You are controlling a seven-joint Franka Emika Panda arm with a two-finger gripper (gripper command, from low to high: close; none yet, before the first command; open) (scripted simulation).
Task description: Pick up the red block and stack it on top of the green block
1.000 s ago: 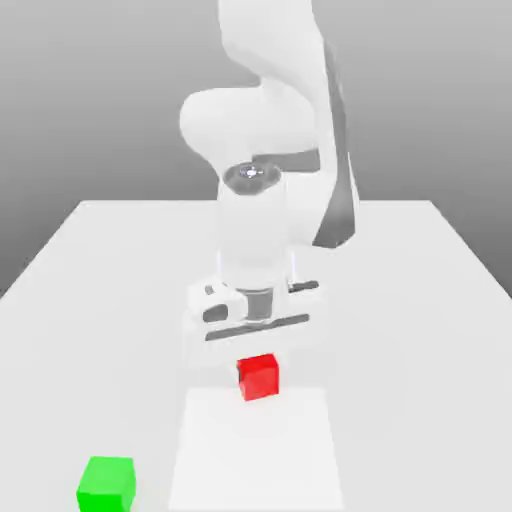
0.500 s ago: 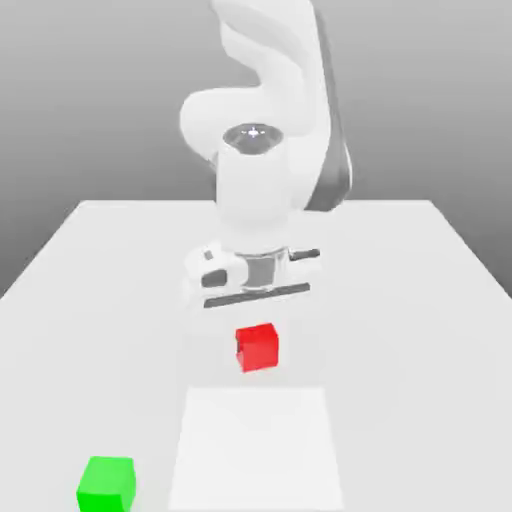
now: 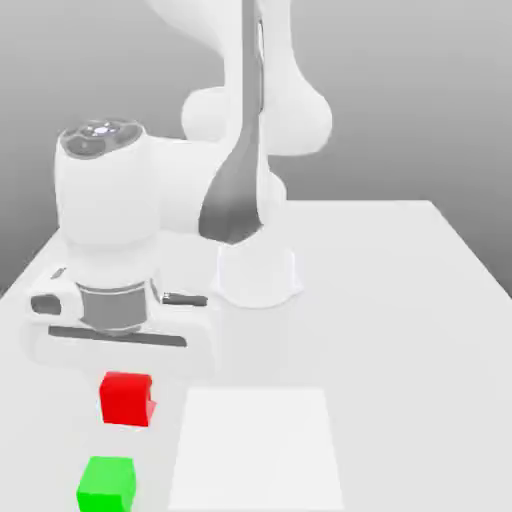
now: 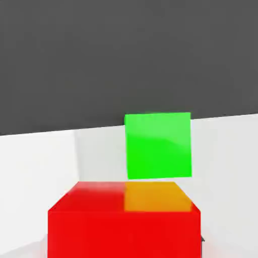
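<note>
1. Red block (image 3: 126, 398) hung under the gripper (image 3: 122, 372), fingers clamped shut on it, clear of the table (image 3: 400, 300).
2. Green block (image 3: 106, 483) sat on the table just below it, apart.

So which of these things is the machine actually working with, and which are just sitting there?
Part of the job:
- red block, carried under the gripper, above the table
- green block, on the table, the place to stack it

Just there:
- white table
- paler square patch on the tabletop
</note>
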